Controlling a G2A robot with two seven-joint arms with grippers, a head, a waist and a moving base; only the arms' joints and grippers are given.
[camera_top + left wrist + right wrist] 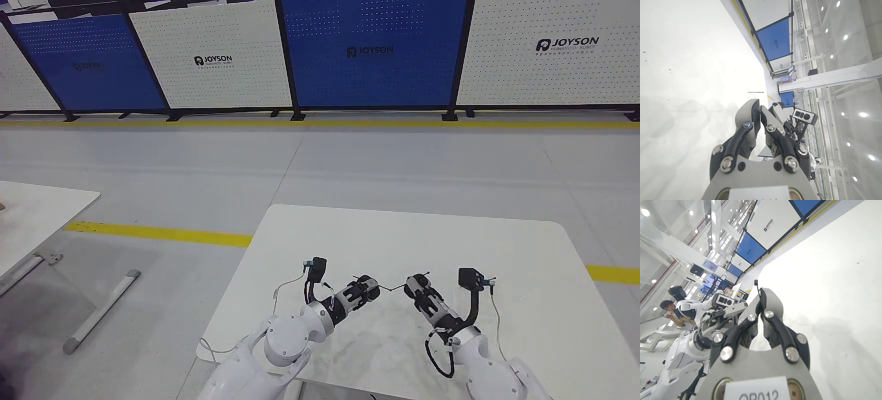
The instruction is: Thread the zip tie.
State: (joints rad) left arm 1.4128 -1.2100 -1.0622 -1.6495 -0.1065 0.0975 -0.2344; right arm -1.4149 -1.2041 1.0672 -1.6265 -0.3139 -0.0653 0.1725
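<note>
1. As I look down from the top camera, both arms hang over the near half of the counter (pixel 400 230), about midway between its left and right edges. Their tips are turned toward each other with only a small gap between them.
2. My left gripper (pixel 759 109) is closed down. In its wrist camera the two dark pads meet along their length, and a small dark bit sticks out at the seam near the tips.
3. My right gripper (pixel 760 291) is closed too, pinching the zip tie (pixel 755 282) just below its head. The square black head and a short piece of strap stand out past the fingertips, clear of the counter.
4. From the top camera, a thin dark strand of the zip tie (pixel 391 290) bridges the gap from the left gripper (pixel 368 289) to the right gripper (pixel 412 286). I read the left one as clamped on the tail end and the right one on the head end, with the tie held between them.
5. In the left wrist camera the right gripper (pixel 775 108) sits just beside my left fingertips. In the right wrist camera the left gripper (pixel 738 307) is close alongside.
6. A thin dark line (pixel 755 92) with a small knob at one end shows against the counter beyond the left gripper's tips. I cannot tell whether it lies on the surface or hangs above it.
7. I cannot tell whether the tail has entered the head's slot.
</note>
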